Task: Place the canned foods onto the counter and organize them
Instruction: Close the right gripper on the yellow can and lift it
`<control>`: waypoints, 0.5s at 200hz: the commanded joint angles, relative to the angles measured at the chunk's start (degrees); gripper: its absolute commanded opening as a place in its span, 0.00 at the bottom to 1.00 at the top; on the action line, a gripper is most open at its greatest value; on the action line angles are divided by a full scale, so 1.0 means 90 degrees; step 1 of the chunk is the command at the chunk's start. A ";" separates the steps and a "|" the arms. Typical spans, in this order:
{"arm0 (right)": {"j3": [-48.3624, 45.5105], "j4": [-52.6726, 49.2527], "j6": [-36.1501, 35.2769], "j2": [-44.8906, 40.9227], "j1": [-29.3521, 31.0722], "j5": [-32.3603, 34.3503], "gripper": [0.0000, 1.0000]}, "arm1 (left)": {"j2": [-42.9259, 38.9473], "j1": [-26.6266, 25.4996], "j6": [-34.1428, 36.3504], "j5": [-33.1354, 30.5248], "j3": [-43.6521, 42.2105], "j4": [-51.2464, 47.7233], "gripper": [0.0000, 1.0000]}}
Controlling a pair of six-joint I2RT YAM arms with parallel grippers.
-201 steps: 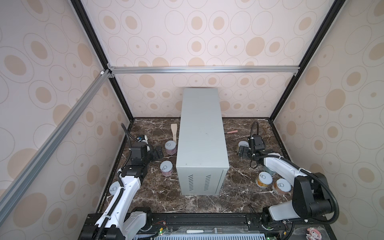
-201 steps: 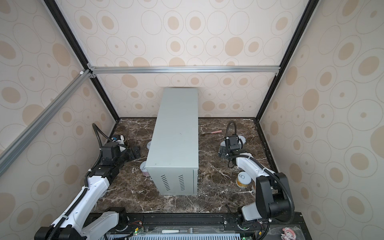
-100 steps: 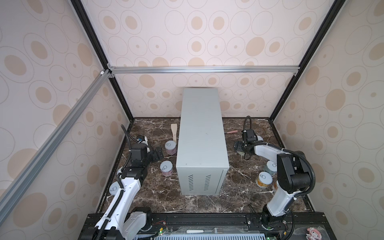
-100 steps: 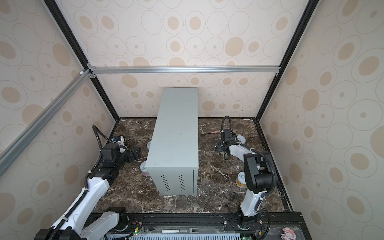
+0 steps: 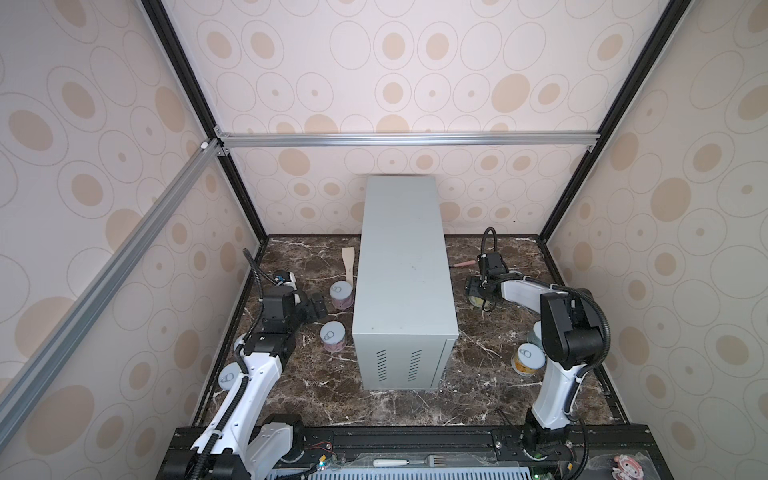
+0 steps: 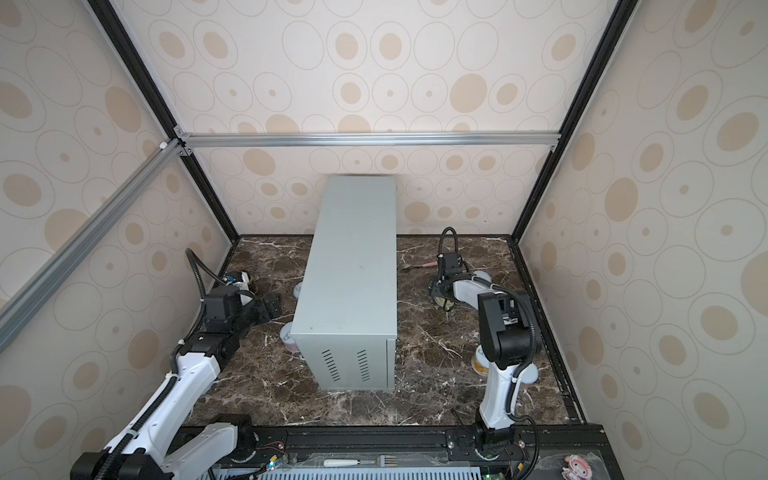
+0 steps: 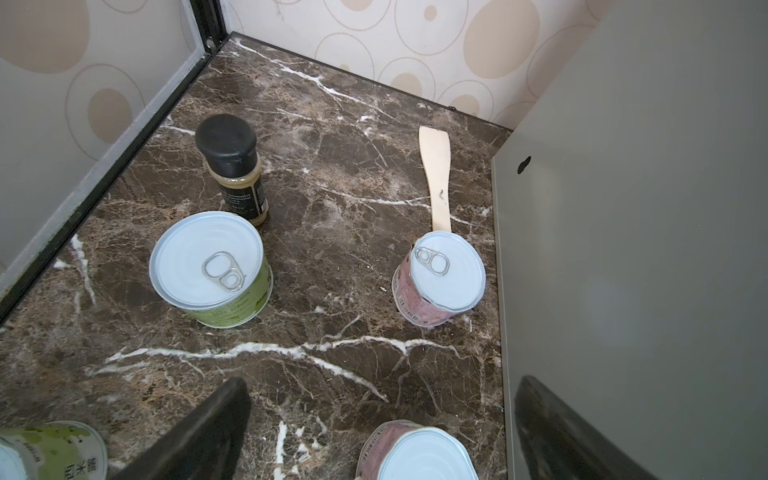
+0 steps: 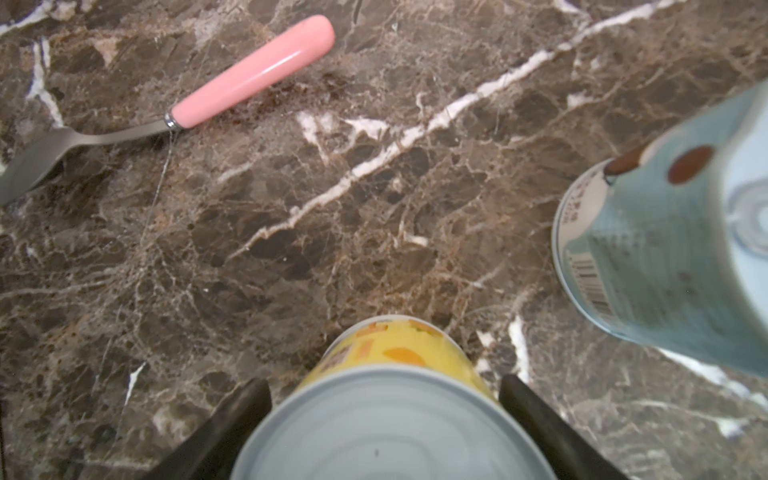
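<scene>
Right of the counter [image 5: 403, 266], on the marble floor [image 8: 332, 208], the yellow can [image 8: 390, 349] is flanked by the right gripper [image 8: 383, 388], fingers right up against its sides. Whether it's actually clamped can't be told tbh. The left gripper [image 7: 382, 384] is held wide open and empty, near a pink can [image 7: 440, 278] left of the counter.

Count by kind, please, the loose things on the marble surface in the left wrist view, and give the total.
Cans: 4 (green can, second green can, pink can, second pink can)
Dark-capped bottle: 1
Wooden spatula: 1
Total: 6
</scene>
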 commanded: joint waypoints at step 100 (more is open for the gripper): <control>0.0217 -0.0693 -0.0257 -0.0167 0.0071 -0.0009 0.47 | -0.0284 0.0005 -0.0021 0.0162 -0.0105 0.0137 0.99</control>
